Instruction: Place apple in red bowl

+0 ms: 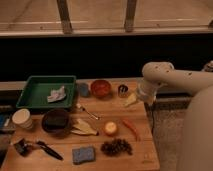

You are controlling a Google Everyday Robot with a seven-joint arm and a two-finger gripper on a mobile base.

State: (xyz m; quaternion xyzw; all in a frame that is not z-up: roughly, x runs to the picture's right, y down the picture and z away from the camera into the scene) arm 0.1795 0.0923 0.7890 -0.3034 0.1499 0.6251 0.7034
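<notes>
The gripper [134, 98] hangs low over the table's [150, 159] back right part, just right of the red bowl [100, 88], jaws spread wide with nothing in them. The apple [110, 128] sits on the table nearer the front, beside a carrot [131, 129], well apart from the bowl and the gripper.

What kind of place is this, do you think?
Probably a robot test set-up, not a real kitchen: a wooden table holds a green tray, the red bowl and the apple among scattered items. The gripper hovers above the table, right of the red bowl.
</notes>
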